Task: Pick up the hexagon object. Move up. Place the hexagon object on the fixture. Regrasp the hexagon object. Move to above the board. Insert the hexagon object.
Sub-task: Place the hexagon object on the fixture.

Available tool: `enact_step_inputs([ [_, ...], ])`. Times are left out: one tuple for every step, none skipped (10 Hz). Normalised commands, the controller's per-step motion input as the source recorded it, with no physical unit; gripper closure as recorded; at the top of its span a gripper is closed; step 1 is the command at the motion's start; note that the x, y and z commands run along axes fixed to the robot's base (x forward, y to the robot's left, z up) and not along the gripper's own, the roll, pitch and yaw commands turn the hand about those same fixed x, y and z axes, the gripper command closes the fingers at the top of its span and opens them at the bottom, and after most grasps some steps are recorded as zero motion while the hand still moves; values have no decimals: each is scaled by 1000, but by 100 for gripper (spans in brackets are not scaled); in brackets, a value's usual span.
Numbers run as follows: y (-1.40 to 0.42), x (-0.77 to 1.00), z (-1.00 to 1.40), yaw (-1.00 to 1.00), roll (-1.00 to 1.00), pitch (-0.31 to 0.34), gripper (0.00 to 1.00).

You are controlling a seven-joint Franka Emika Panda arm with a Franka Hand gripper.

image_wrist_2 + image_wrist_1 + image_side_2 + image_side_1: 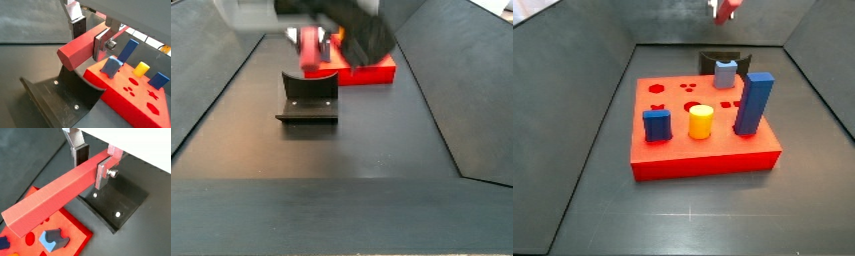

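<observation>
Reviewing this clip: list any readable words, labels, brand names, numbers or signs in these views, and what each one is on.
None: no readable text in any view.
The board, its pegs and the fixture bear no print.
The claw, above the fixture, is shut on the hexagon object; both are unmarked.

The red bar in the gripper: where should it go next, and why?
Probably straight down. The gripper holds the red bar in the air above the fixture, whose notch looks empty in a side view, so lowering it there seems the natural next step.
</observation>
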Motion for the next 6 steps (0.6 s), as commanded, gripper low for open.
enact_step_inputs([
  [88,139,-1000,-138,-1000,55,100],
  [93,149,-1000,-149,-1000,58,100],
  [98,158,-1000,-139,-848,54,100],
  [107,170,-1000,-128,-637,48,100],
  [113,181,-1000,-121,-477,46,100],
  [118,189,-1000,-114,-327,47,100],
])
